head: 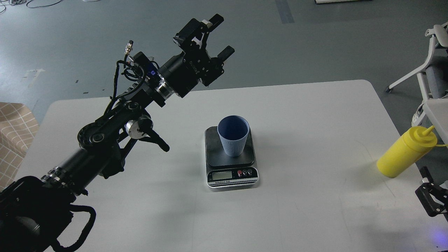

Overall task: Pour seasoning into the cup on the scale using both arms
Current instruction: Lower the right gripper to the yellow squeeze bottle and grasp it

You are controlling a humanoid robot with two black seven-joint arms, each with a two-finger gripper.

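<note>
White bench [315, 217] carries the cup [233, 135] on the scale [231, 158]; the seasoning [406, 151] stands untouched, nothing poured. Left gripper [218, 36] hangs spread and empty; the right gripper [431, 196] barely shows, its state unclear.

- The left arm [105, 140] is reaching from 8 o'clock toward 1 o'clock, its left gripper [221, 36] raised with 2 fingers spread apart.
- The right gripper [431, 196] is showing only partly at 4 o'clock; its finger state is unclear.

Lab, grey floor [315, 49], floor cables [21, 3]
</note>
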